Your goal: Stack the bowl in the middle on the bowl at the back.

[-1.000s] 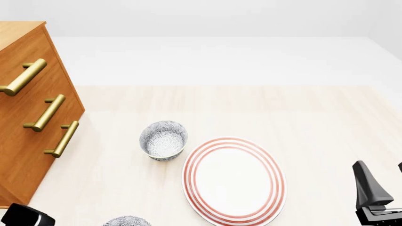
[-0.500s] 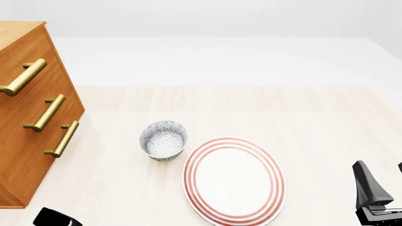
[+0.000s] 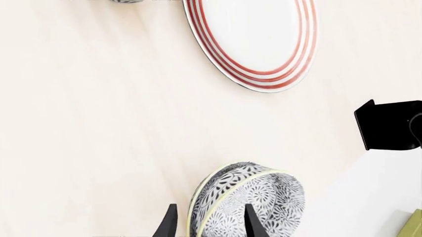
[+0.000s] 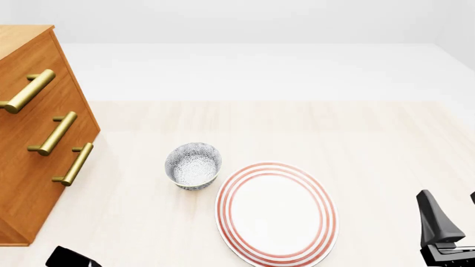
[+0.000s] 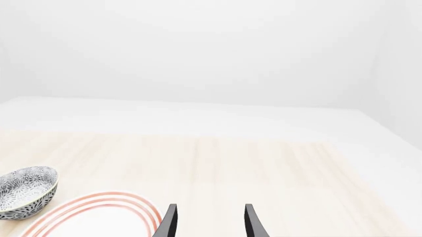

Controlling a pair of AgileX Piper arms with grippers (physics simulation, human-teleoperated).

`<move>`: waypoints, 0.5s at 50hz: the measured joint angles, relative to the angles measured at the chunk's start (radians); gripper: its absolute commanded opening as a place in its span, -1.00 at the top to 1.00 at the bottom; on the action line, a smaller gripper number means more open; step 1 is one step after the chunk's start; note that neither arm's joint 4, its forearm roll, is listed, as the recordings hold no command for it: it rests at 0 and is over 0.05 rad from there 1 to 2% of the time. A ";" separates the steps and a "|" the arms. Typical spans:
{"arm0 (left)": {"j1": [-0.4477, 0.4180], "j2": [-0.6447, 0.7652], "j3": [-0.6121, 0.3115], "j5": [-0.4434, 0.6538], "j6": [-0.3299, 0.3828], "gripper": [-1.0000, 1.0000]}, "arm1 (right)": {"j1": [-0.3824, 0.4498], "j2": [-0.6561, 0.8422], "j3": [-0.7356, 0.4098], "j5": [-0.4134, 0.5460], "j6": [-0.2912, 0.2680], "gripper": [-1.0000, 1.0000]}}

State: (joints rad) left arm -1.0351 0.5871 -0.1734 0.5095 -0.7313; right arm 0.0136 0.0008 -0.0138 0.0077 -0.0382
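Since a second ago the left arm has slid rightward along the bottom edge of the front view, and the speckled bowl that was peeking in down there is no longer showing in that view. Nothing else has budged.

Left end effector (image 3: 206,224) is pinching the bowl in the middle (image 3: 247,200): in the left wrist view the two dark fingers (image 3: 170,224) are straddling the pale rim, one outside the wall and one inside, with the bowl tipped on its edge so its patterned inside is facing away from the outer finger. It's sitting right at the fingertips, above the desk (image 3: 99,123). Well ahead of that end effector the red-ringed plate (image 3: 254,39) is lying flat.

Right end effector (image 5: 208,222) is hanging with its fingers spread and nothing between them. Just ahead of its tips is the rim of the plate (image 5: 99,215), and the bowl at the back (image 5: 25,190) is sitting beyond that, off to the side.

From the front, the back bowl (image 4: 193,165) is standing upright just beside the plate (image 4: 276,211), and the wooden drawer unit (image 4: 37,133) with brass handles is standing further off past the bowl.
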 measured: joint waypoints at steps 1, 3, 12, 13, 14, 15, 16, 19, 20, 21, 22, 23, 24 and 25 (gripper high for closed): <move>0.000 -0.004 -0.001 0.004 0.000 -1.00 | 0.000 0.000 0.000 0.000 0.000 -1.00; 0.000 -0.012 -0.005 0.014 -0.001 -1.00 | 0.000 0.000 0.000 0.000 0.000 -1.00; 0.001 -0.054 -0.033 0.075 0.003 -1.00 | 0.000 0.000 0.000 0.000 -0.001 -1.00; 0.002 -0.060 -0.037 0.084 0.004 -1.00 | 0.000 0.000 0.000 0.000 -0.001 -1.00; 0.004 -0.067 -0.041 0.094 0.006 -1.00 | 0.000 0.000 0.000 0.000 -0.001 -1.00; 0.005 -0.074 -0.046 0.105 0.008 -1.00 | 0.000 0.000 0.000 0.000 -0.001 -1.00; 0.007 -0.081 -0.050 0.115 0.010 -1.00 | 0.001 0.000 0.000 0.000 -0.001 -1.00; 0.014 -0.105 -0.064 0.150 0.018 -1.00 | 0.001 0.000 0.000 0.000 -0.002 -1.00; 0.016 -0.113 -0.068 0.162 0.021 -1.00 | 0.001 0.000 0.000 0.000 -0.002 -1.00; 0.019 -0.122 -0.074 0.175 0.023 -1.00 | 0.001 0.000 0.000 0.000 -0.003 -1.00; 0.023 -0.132 -0.079 0.189 0.026 -1.00 | 0.001 0.000 0.000 0.000 -0.003 -1.00; 0.027 -0.143 -0.084 0.204 0.030 -1.00 | 0.001 0.000 0.000 0.000 -0.003 -1.00; 0.031 -0.153 -0.090 0.219 0.033 -1.00 | 0.001 0.000 0.000 0.000 -0.003 -1.00; 0.036 -0.164 -0.095 0.234 0.036 -1.00 | 0.001 0.000 0.000 0.000 -0.003 -1.00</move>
State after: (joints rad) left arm -0.9996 0.4232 -0.2689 0.7436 -0.6951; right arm 0.0147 0.0007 -0.0143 0.0074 -0.0415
